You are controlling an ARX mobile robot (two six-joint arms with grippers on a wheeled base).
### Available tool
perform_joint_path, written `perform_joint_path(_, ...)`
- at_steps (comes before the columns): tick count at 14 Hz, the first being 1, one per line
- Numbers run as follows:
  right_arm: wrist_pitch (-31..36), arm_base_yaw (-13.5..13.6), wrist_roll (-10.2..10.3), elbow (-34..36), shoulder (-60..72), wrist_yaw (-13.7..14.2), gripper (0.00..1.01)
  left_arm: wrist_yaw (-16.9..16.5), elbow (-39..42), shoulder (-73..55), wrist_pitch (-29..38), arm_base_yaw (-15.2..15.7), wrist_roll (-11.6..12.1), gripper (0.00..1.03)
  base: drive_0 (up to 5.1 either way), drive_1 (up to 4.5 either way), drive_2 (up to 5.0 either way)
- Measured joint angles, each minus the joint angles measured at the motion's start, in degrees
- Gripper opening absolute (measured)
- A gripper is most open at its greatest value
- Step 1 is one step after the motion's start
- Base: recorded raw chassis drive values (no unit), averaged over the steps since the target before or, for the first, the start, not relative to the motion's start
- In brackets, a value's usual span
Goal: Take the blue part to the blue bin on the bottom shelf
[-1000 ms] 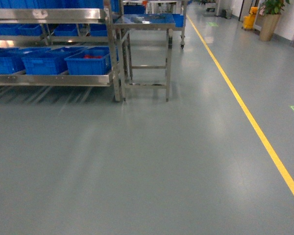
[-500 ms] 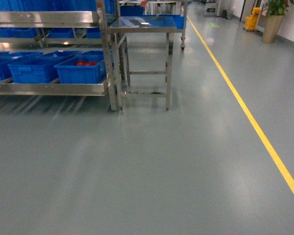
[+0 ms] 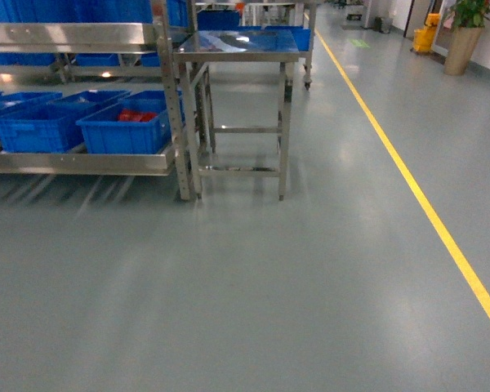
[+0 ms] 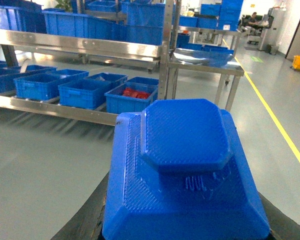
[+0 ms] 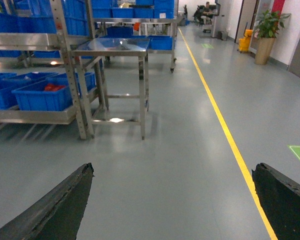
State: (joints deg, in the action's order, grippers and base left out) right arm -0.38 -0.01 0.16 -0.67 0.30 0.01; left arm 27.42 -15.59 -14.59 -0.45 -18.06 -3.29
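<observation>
The blocky blue plastic part point(image 4: 182, 170) was clamped in the left gripper point(image 4: 185, 220); the right gripper point(image 5: 175, 210) was spread wide over open grey floor point(image 3: 253, 286), the steel rack's bottom shelf point(image 3: 77, 161) at left.

We record the left pincer point(image 4: 187, 210) closed on the blue part point(image 4: 185, 165) — dark fingers point(image 4: 85, 222) showing beneath it. The right pincer point(image 5: 172, 200) stands wide apart, holding nothing — neither arm appears in the head view.
</observation>
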Motion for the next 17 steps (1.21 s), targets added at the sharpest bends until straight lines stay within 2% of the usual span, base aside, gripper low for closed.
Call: perform_joint_path(17,0.0,0.0,0.0,0.0,0.0,0.0,0.98,0.0,0.0,-0.2,-0.1,0.0,0.0,0.43,0.0,4.03,-4.1)
